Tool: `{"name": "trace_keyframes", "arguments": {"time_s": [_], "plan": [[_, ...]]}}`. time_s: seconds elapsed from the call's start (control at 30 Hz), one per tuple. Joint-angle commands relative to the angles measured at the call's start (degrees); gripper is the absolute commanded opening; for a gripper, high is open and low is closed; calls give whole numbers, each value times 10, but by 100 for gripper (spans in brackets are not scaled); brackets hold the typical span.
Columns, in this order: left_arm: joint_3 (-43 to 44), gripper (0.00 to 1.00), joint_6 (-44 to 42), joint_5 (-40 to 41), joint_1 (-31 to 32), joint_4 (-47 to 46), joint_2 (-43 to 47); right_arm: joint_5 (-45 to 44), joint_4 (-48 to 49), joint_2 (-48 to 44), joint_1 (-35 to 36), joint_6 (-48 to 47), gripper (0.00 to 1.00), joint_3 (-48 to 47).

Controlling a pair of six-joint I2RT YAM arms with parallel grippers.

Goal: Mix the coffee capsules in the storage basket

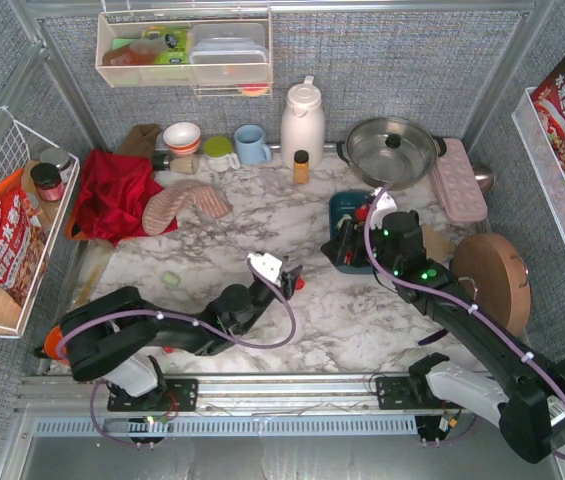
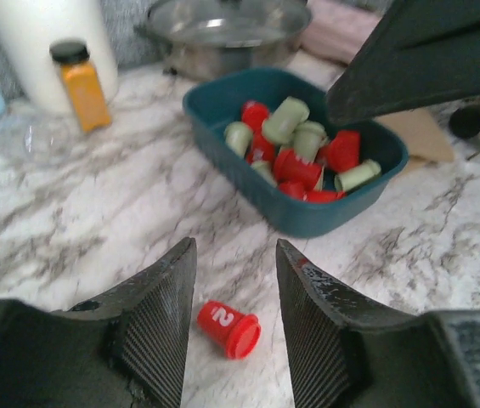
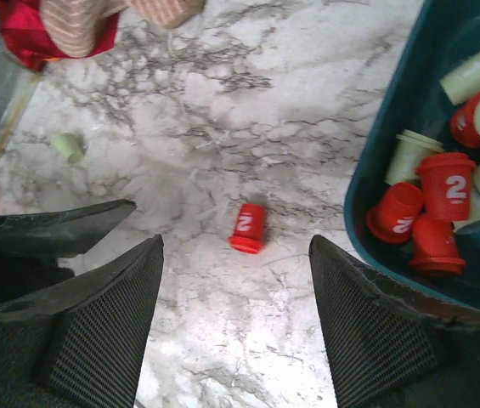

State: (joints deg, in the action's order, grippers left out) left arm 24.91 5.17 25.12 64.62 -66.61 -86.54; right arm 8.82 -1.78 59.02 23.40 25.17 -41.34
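Note:
The teal storage basket sits right of the table's middle, holding several red and pale green coffee capsules. One red capsule lies on its side on the marble, left of the basket. My left gripper is open well above it, fingers not around it. My right gripper hangs open at the basket's near left edge. A lone green capsule lies far to the left.
An amber bottle, white jug and lidded pot stand behind the basket. A pink tray and round wooden board are at the right. Red cloth and mitt lie back left.

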Motion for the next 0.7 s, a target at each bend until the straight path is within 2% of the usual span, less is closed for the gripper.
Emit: {"name": "trace_keyframes", "arguments": {"time_s": [0.0, 0.03, 0.1, 0.17, 0.27, 0.33, 0.47, 0.67], "plan": [[-9, 51, -71, -41, -1, -239, -40, 44, 36, -18, 2, 11, 74, 4], [-3, 54, -60, -23, -1, -219, -39, 32, 26, -21, 2, 8, 74, 2], [21, 67, -15, 27, -1, -117, -20, -2, 5, -23, 2, 2, 74, -2], [73, 73, 48, 93, -3, 77, 11, -37, -12, -20, 2, -3, 74, -4], [196, 75, 175, 128, -23, 418, 19, -82, -37, -14, 2, -1, 74, -10], [254, 76, 240, 125, -35, 562, 1, -103, -45, -10, 1, 0, 75, -10], [282, 76, 284, 108, -37, 670, -11, -117, -49, 0, 0, 0, 74, -9], [269, 76, 323, 123, -44, 717, 41, -73, -21, 43, 2, -10, 74, -9]]}}
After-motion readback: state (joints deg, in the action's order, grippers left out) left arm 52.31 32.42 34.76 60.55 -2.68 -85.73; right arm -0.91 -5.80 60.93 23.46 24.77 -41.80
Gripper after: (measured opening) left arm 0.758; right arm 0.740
